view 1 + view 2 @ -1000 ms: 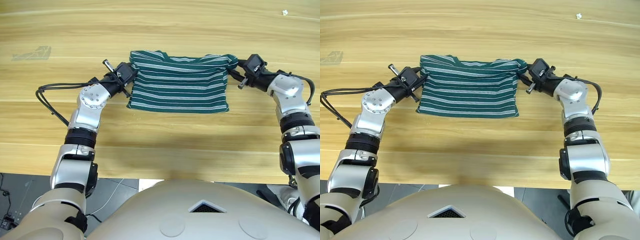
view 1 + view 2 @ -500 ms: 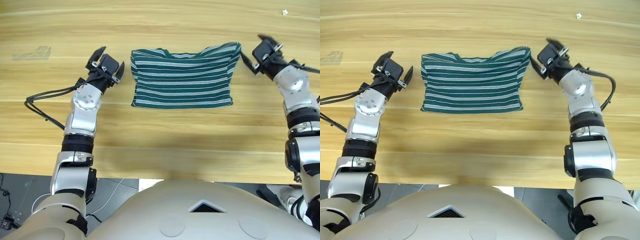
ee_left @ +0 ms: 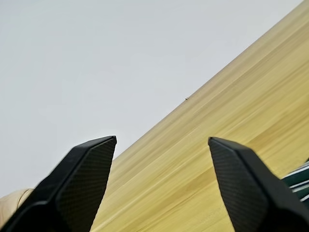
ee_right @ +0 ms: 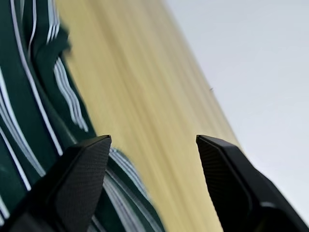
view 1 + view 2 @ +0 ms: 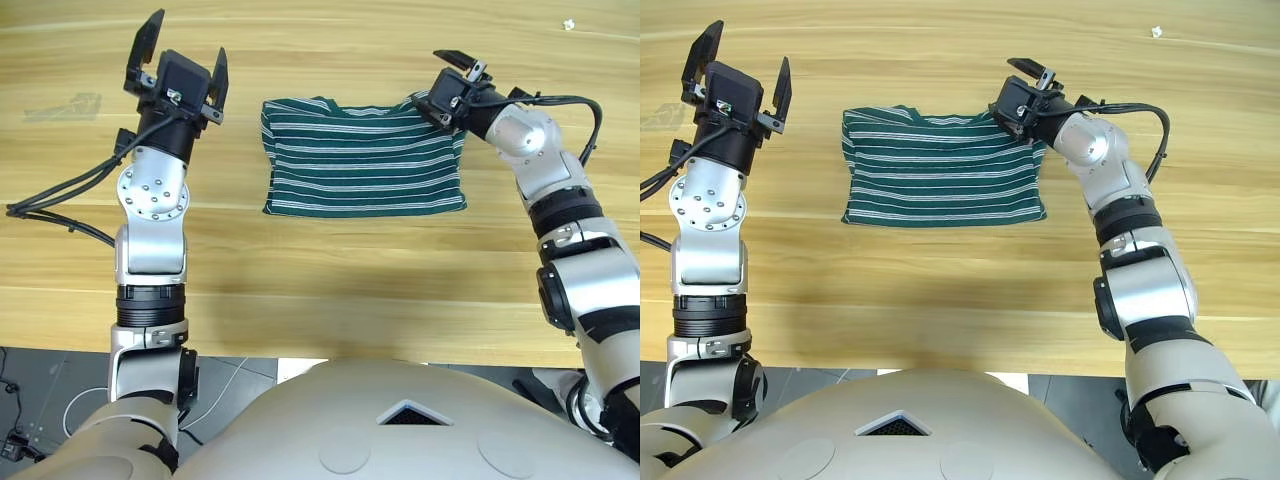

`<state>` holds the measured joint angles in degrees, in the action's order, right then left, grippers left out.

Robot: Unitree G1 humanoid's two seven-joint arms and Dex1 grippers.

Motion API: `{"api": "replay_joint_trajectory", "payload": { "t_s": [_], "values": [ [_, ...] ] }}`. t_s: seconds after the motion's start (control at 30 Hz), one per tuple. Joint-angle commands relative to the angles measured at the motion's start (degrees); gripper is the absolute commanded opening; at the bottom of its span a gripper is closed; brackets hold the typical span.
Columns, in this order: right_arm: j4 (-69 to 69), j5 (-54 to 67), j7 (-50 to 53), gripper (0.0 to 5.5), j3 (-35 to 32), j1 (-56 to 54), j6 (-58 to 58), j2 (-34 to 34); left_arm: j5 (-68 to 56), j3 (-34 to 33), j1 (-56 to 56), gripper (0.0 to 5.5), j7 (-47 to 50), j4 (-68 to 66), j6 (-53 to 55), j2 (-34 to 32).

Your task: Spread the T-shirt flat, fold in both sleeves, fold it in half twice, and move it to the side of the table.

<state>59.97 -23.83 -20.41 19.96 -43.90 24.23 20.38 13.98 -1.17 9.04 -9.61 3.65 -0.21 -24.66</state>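
The green T-shirt [image 5: 365,160] with white stripes lies folded into a rectangle in the middle of the wooden table [image 5: 320,280]. My left gripper [image 5: 183,52] is raised to the left of the shirt, apart from it, open with nothing between its fingers [image 3: 82,183]. My right gripper [image 5: 452,82] hangs open over the shirt's far right corner. In the right wrist view the striped cloth [image 4: 29,121] lies under one finger [image 4: 82,183]; contact is unclear. A corner of the shirt [image 3: 299,180] shows in the left wrist view.
A small white scrap [image 5: 568,24] lies at the table's far right. A grey mark [image 5: 65,105] is on the wood at the left. Black cables [image 5: 60,195] loop beside my left arm. Bare wood runs from the shirt to the near edge.
Both grippers have let go of the shirt's side edges and opened. The left one rose and pulled away to the left. The right one swung out, then back over the far right corner.
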Motion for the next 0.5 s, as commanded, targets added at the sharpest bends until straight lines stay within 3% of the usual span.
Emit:
{"api": "replay_joint_trajectory", "payload": {
  "t_s": [0.03,0.27,0.5],
  "values": [
    [10.8,-6.1,2.9,3.27,4.3,-4.7,-4.3,-0.4,0.9,1.2,-0.9,3.53,-0.2,1.9,0.7,0.6],
    [17.2,-14.3,5.4,3.27,11.2,-7.1,-9.5,3.6,0.7,2.3,-3.1,3.53,-0.4,5.4,1.3,1.8],
    [15.9,-18.3,-1.6,3.27,15.2,-6.6,-2.9,17.7,1.5,3.1,-5.2,3.53,0.3,6.9,2.4,3.2]
  ]
}}
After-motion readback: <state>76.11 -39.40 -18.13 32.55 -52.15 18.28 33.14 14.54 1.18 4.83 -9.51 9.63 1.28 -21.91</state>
